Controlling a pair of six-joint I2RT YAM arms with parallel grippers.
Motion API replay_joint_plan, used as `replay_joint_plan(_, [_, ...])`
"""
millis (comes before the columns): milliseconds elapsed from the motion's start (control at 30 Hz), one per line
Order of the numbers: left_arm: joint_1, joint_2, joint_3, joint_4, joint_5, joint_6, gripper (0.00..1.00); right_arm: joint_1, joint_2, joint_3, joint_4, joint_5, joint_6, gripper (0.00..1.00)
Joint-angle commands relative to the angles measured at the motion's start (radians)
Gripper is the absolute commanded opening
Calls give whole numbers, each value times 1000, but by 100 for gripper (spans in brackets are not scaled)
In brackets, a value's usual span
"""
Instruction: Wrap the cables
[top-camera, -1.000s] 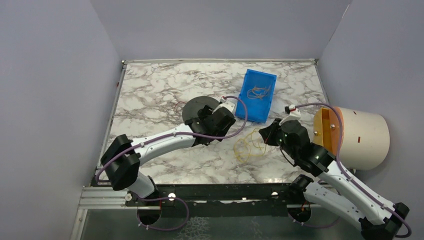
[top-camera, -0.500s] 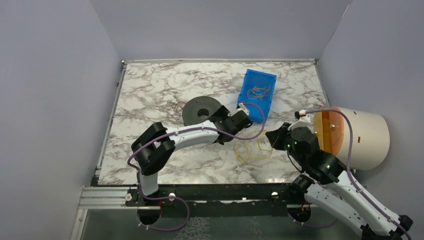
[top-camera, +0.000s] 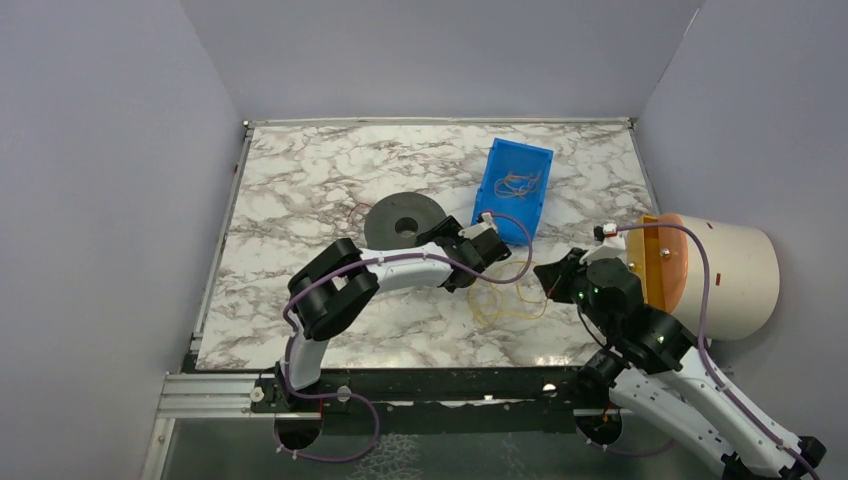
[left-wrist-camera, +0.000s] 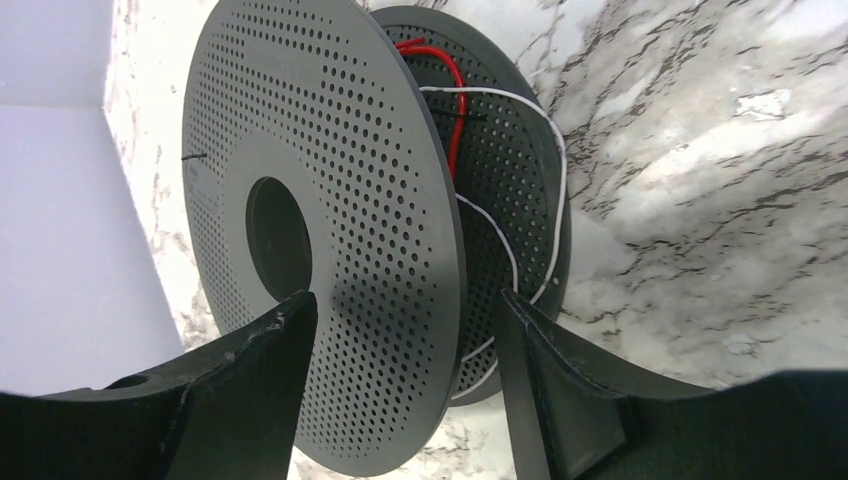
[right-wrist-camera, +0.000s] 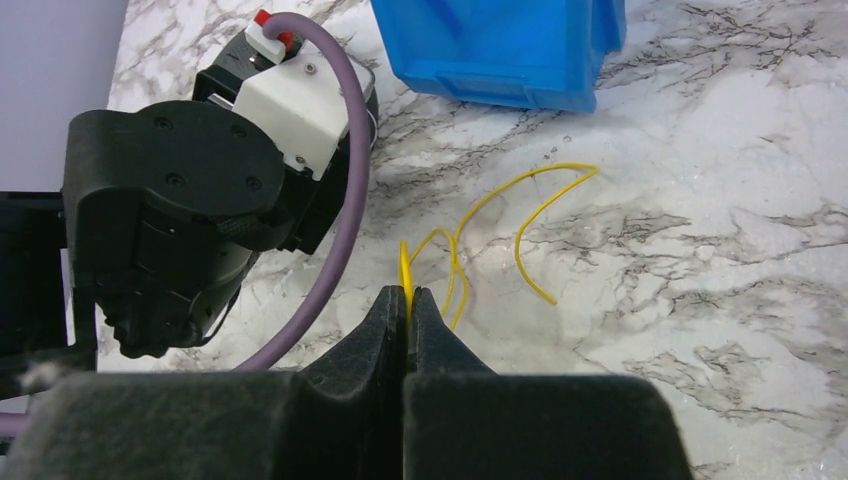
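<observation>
A black perforated spool (top-camera: 404, 221) lies on the marble table, with a red wire (left-wrist-camera: 455, 120) and a white wire (left-wrist-camera: 548, 160) between its flanges. My left gripper (top-camera: 445, 240) is open at the spool's right edge. In the left wrist view its fingers (left-wrist-camera: 403, 300) straddle the near flange (left-wrist-camera: 330, 200) without gripping it. My right gripper (top-camera: 550, 278) is shut on a thin yellow cable (top-camera: 508, 298). The right wrist view shows the cable (right-wrist-camera: 520, 190) pinched between the fingertips (right-wrist-camera: 407, 300), its loose loops lying on the table beyond.
A blue bin (top-camera: 515, 190) with tangled thin cables inside stands behind the yellow cable and shows in the right wrist view (right-wrist-camera: 500, 50). A cream cylinder with an orange end (top-camera: 720, 272) lies at the right edge. The left wrist housing (right-wrist-camera: 200, 200) is close to the right gripper.
My left gripper has come down at the spool's right edge, and the arm has folded inward. My right gripper has shifted slightly right, still holding the yellow cable.
</observation>
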Motion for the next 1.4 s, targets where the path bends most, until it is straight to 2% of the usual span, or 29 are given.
replay_joint_plan(0, [-5, 25, 21, 5, -96, 14, 64, 4, -8, -18, 0, -1, 4, 1])
replay_joint_plan(333, [-5, -17, 21, 18, -137, 14, 34, 4, -4, -18, -1, -4, 3, 1])
replay_joint_plan(667, [-5, -204, -1, 3, -154, 16, 16, 3, 3, -13, 31, -26, 2, 1])
replay_joint_plan(767, [-6, -250, -3, -11, -154, 12, 8, 4, 13, -1, 56, -51, -1, 1])
replay_joint_plan(833, [-5, -305, -3, -27, -150, 3, 0, 4, 22, 11, 74, -66, -7, 1])
replay_joint_plan(1100, [-6, -410, -21, -83, -124, -47, 0, 3, 40, 76, 125, -152, -10, 1])
replay_joint_plan(1367, [-5, -507, -26, -158, 13, -165, 0, 4, 47, 111, 202, -286, 24, 1])
